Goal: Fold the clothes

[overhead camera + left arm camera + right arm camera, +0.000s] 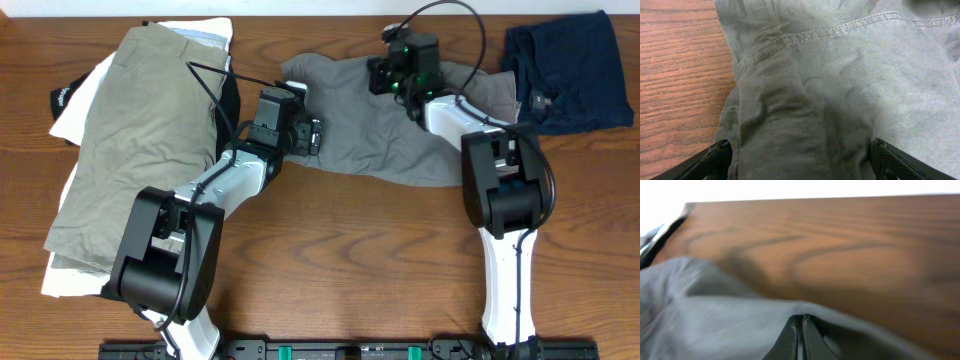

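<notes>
Main risk: losing the medium-grey cotton shorts (400, 125) out of the right pincer (801, 330) on any pull. Tips pressed together on what looks like only a thin ridge of the far edge, with cloth tented up to them. Second risk: dragging the whole crumpled garment across the brown wooden tabletop (330, 260) instead of spreading it, with nothing pinning the near side. Third: catching a stacked layer at the stitched seam when closing the left pincer (802, 167), or nudging the khaki-tan shorts (140, 130) on the pile beside that arm. Left side: spread wide, gripping nothing, low over the grey shorts' left edge, bunched folds lying between the two tips. Grey shorts lying mid-tabletop, wrinkled and not yet folded, between the pile at left and the navy-blue garment (565, 75) at far right.
</notes>
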{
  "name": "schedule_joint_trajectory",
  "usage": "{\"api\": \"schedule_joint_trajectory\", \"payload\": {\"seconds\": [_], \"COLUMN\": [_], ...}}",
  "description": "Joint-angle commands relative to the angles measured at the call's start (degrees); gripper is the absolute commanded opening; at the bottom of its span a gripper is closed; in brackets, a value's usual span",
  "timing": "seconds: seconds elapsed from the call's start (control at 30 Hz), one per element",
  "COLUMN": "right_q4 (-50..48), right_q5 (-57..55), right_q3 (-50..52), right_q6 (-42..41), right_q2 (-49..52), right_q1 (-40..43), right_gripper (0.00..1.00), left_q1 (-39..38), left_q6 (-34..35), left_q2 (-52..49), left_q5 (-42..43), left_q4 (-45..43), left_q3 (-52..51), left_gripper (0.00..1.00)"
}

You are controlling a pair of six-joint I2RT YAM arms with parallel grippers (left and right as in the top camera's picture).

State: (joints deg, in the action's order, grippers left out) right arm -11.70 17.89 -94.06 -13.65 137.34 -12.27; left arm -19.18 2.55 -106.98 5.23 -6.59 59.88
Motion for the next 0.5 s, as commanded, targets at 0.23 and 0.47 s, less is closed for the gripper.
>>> {"api": "schedule_joint_trajectory", "payload": {"seconds": [0.23, 0.47], "right_q4": [8.5, 19.7], "right_q5": [6.5, 7.6], "right_q3": [-1.8, -1.9], "right_q6": [-3.5, -0.4], "right_q2": [1.3, -6.2], "right_q1": [7.7, 13.0], "right_gripper": [0.01, 0.01], "left_q1": [0.7, 4.5], "left_q6": [-3.7, -3.6], "left_q2": [-0.5, -0.3], "left_q5": [0.0, -0.3], "left_q4": [0.0, 0.6], "left_q3": [0.7, 1.0], "left_gripper": [0.88, 0.89]}}
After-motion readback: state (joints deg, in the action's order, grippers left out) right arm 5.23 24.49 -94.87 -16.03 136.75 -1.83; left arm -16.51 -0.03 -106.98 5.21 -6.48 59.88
